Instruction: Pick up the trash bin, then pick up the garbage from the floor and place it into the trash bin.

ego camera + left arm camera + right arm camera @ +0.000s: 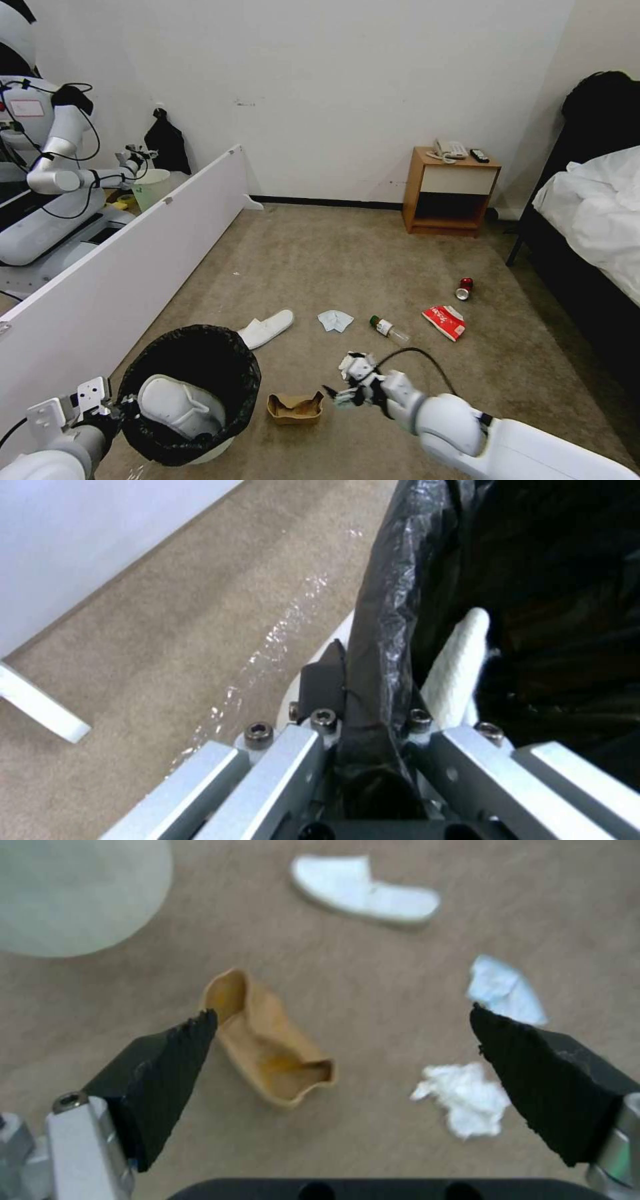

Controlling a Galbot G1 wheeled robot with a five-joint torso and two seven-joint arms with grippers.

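Left pincer [373, 730] clamped on the trash bin [190, 393] rim. Right pincer [340, 1080] apart above light, crushable cardboard scrap [267, 1040] at 12 o'clock; pinch its raised edge.

Black-lined trash bin [200, 393], white slipper [267, 328], brown cardboard [295, 408], seemingly pale-blue tissue [335, 320].

Black-lined trash bin [193, 393] holds one white slipper [177, 403]; cardboard scrap [294, 407] lies just beside it.
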